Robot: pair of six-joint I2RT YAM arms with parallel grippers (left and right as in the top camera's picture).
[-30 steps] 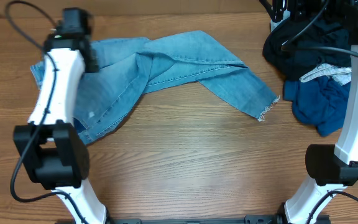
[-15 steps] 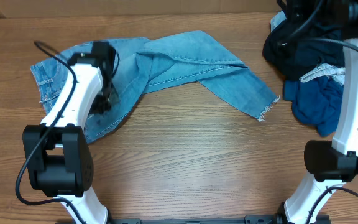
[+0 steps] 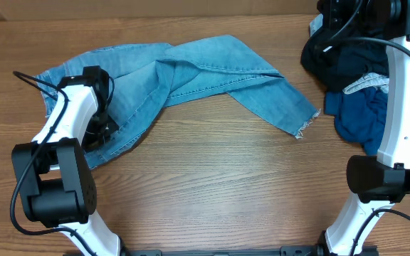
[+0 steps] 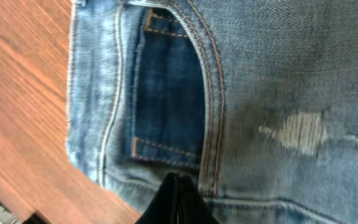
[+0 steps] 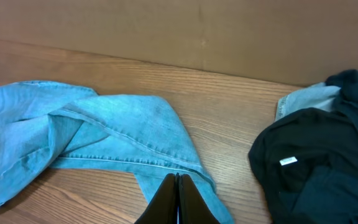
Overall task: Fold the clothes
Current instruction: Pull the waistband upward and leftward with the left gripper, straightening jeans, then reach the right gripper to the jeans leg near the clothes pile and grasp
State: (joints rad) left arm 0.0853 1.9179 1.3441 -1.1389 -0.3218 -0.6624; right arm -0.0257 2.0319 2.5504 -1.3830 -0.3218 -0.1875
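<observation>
Light blue denim jeans lie spread across the far left and middle of the table, with one frayed leg hem pointing right. My left gripper is shut, with nothing between its fingers. It hovers low over the jeans' waist by a front pocket, close to the table edge of the cloth. In the overhead view the left gripper sits over the jeans' left end. My right gripper is shut too, raised above the far right, looking down at the jeans leg and a black garment.
At the far right lies a heap of a black garment, a dark blue piece and a pale grey strip. The right arm's white link stands over this heap. Bare wood runs along the front.
Both grippers have gone from open to shut. The left arm has swung from the far edge back toward the front, down over the jeans' waist. The right arm has come down a little and shifted slightly sideways.
</observation>
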